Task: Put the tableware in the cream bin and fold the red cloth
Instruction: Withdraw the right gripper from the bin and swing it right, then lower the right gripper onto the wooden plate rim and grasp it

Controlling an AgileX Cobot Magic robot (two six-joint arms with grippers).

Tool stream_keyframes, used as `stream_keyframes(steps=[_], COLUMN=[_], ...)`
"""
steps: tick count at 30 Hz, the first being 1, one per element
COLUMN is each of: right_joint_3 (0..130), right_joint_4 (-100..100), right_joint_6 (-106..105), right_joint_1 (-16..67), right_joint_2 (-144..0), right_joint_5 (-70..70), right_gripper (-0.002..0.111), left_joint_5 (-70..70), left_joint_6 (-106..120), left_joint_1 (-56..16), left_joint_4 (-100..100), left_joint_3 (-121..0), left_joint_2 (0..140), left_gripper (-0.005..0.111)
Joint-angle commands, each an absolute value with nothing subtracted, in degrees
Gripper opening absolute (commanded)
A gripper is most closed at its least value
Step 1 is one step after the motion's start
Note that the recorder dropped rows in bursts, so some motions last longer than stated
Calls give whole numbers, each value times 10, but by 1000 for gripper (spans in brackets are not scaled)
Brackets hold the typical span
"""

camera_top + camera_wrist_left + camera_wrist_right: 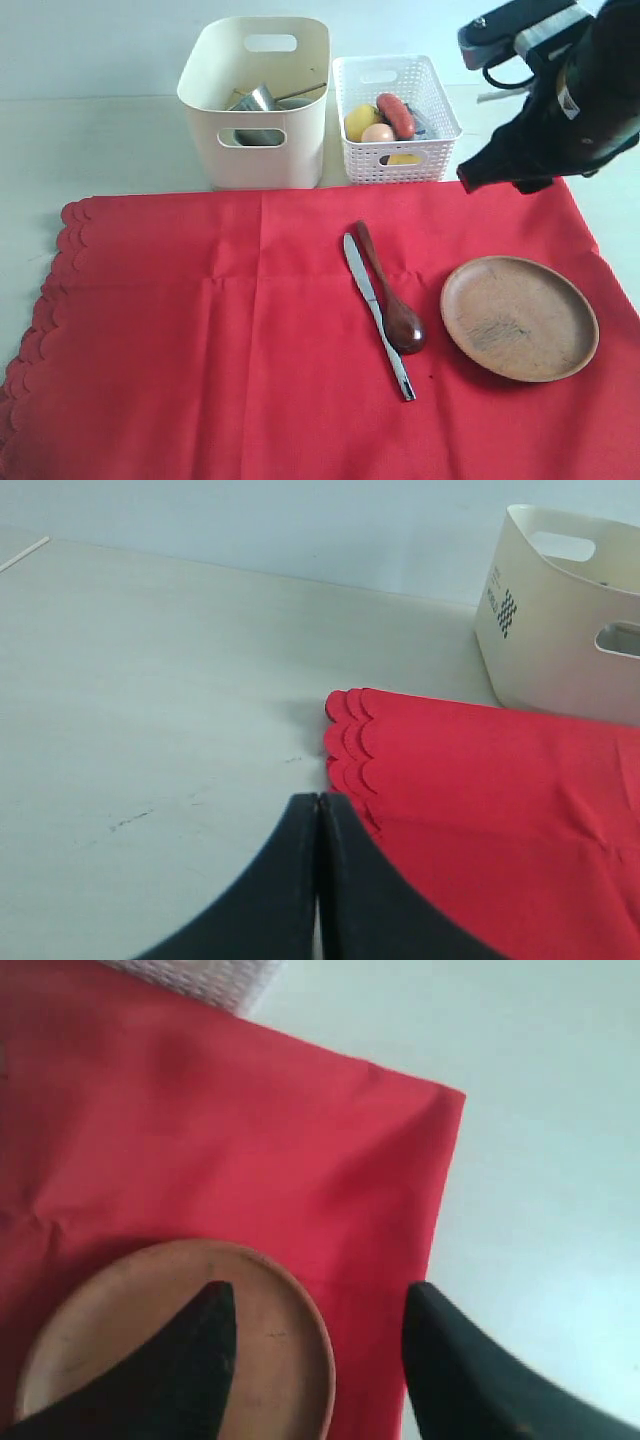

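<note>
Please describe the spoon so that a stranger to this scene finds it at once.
A red cloth fills the foreground. Left of the round plate on it, two long utensils lie together. The spoon is the dark brown wooden one; the knife is flat steel.

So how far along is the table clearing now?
Done: a steel cup sits in the cream bin. In hand: the right fingers hang open over the wooden plate, nothing gripped. Remaining: plate, steel knife and wooden spoon lie on the red cloth, unfolded.
</note>
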State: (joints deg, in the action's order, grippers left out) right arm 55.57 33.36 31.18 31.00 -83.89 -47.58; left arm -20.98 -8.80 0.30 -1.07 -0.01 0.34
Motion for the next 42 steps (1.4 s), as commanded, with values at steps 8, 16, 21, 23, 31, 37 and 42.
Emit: stream_keyframes(steps=[8, 16, 21, 23, 31, 37, 42], right_joint_3=[495, 495, 495, 495, 496, 496, 496], right_joint_4=[223, 160, 49, -45, -240, -240, -240], right_joint_6=[295, 244, 142, 46, -169, -183, -193], right_joint_1=[131, 43, -20, -42, -74, -74, -74], right_joint_2=[-844, -863, -882, -894, -957, -1003, -1022], right_joint_5=[-377, -357, -350, -350, -393, -397, -397], right_gripper=[34, 34, 34, 34, 34, 43, 46], left_joint_5=[-207, -207, -207, -207, -207, -207, -207], left_joint_6=[-90, -90, -90, -90, -90, -90, -90], left_joint_1=[1, 1, 1, 1, 1, 1, 1], left_joint_4=[-11, -11, -11, -11, -11, -11, -11], left_joint_3=[0, 0, 0, 0, 0, 0, 0], left_joint_2=[0, 0, 0, 0, 0, 0, 0], left_gripper=[0, 0, 0, 0, 0, 0, 0])
